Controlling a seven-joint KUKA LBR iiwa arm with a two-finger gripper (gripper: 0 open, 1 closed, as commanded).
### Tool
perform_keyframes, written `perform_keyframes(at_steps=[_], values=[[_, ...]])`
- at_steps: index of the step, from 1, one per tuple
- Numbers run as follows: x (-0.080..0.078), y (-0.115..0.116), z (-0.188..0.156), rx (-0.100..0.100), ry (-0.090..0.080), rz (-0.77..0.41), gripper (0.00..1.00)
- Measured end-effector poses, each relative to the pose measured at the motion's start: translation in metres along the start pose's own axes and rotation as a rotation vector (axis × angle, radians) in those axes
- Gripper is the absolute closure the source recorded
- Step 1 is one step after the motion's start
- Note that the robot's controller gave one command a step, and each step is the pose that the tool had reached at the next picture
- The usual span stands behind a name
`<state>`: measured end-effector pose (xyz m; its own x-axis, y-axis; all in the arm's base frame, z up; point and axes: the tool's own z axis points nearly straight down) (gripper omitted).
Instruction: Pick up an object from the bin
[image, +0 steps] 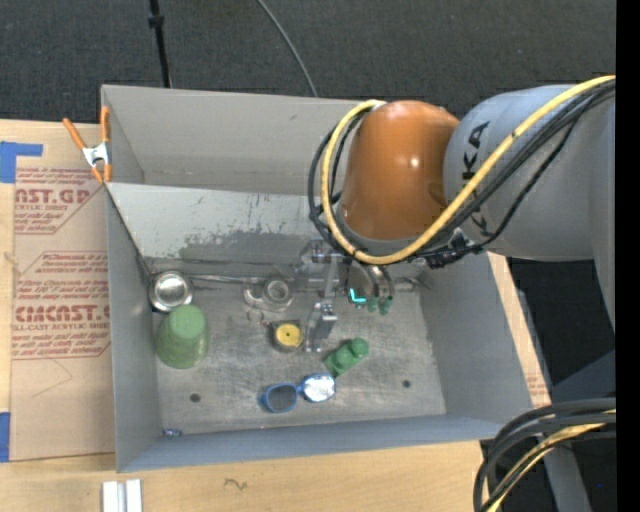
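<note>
Metal pincer (322, 328) beside flat yellow disc (288, 336)

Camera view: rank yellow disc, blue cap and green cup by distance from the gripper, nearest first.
1. yellow disc, just to the view's left of the gripper
2. blue cap, by the front wall
3. green cup, far left side

At the top we see a dark grey, speckled floor (450, 40), crossed by a thin black rod (158, 40). Along the bottom we make out a pale wooden tabletop (330, 485), evenly lit.
</note>
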<state>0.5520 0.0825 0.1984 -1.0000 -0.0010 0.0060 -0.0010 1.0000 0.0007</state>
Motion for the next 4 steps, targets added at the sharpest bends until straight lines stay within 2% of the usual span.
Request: perform_keyframes(at_steps=[1, 2, 3, 4], values=[[0.012, -0.022, 0.103, 0.000, -0.010, -0.146, 0.00], [0.054, -0.036, 0.118, 0.000, -0.055, -0.248, 0.00], [0.060, -0.037, 0.124, 0.002, -0.027, -0.250, 1.00], [0.054, 0.000, -0.017, 0.001, -0.015, -0.416, 1.00]])
